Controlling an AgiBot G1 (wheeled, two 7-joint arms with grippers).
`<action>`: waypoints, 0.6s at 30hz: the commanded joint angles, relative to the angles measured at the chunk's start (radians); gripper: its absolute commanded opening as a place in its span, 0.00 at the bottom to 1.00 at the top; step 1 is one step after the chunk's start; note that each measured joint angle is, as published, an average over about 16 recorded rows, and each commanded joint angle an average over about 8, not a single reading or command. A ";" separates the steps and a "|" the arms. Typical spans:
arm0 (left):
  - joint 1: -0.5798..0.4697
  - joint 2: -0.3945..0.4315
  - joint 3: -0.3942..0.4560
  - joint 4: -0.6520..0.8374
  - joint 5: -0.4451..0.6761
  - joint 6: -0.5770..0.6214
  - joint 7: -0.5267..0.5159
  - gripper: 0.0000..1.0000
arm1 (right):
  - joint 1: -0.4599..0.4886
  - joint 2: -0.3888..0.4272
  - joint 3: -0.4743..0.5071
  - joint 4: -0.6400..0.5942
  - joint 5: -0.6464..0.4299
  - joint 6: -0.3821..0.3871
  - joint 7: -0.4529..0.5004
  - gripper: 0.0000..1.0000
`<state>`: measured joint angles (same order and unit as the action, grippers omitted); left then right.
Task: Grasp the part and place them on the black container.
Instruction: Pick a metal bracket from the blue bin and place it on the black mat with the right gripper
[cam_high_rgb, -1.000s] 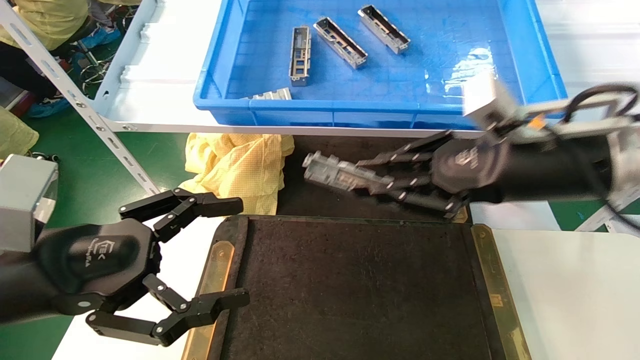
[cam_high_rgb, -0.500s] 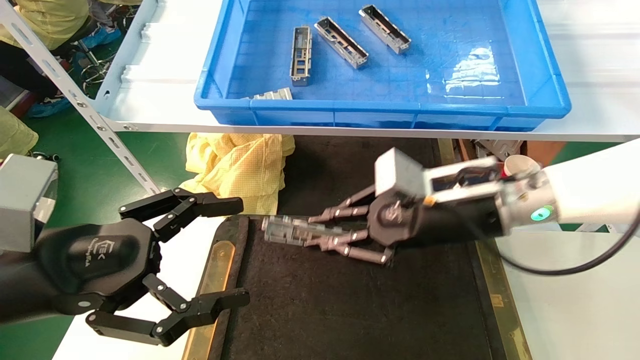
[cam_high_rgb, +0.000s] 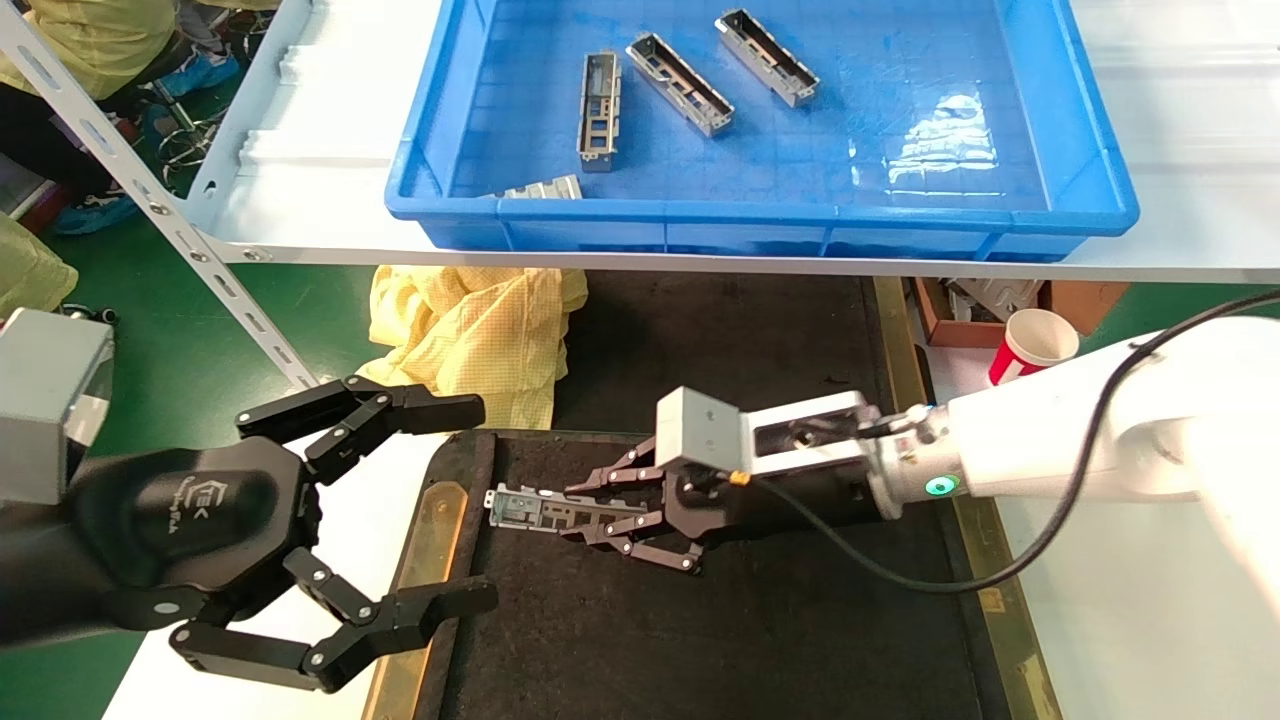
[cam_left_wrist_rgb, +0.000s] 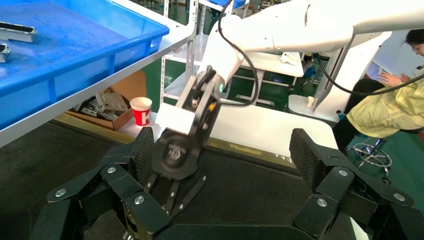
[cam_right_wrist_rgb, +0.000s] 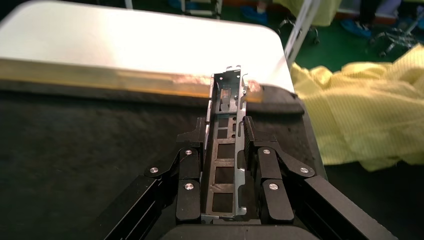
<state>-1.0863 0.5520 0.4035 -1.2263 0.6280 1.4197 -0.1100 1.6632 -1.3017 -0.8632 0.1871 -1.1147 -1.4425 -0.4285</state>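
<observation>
Right gripper (cam_high_rgb: 590, 512): pressed together on one part (cam_high_rgb: 535, 508), held lengthwise between its pads. Within the last second it has dropped from the gap below the shelf to low over the black container (cam_high_rgb: 760, 640), near that tray's far-left corner; whether the part touches the felt cannot be told. Release looks imminent. Left gripper (cam_high_rgb: 440, 505): spread, empty, parked off the tray's left edge. Remaining parts (cam_high_rgb: 680, 85): in the blue bin (cam_high_rgb: 1060, 120).
</observation>
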 joint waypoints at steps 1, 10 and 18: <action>0.000 0.000 0.000 0.000 0.000 0.000 0.000 1.00 | -0.008 -0.023 -0.002 -0.033 -0.004 0.017 -0.028 0.00; 0.000 0.000 0.000 0.000 0.000 0.000 0.000 1.00 | -0.070 -0.057 -0.004 -0.030 0.004 0.220 -0.067 0.00; 0.000 0.000 0.000 0.000 0.000 0.000 0.000 1.00 | -0.118 -0.055 -0.013 0.042 0.038 0.274 -0.047 0.00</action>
<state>-1.0863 0.5520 0.4035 -1.2263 0.6280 1.4197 -0.1100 1.5498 -1.3569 -0.8787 0.2212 -1.0799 -1.1765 -0.4799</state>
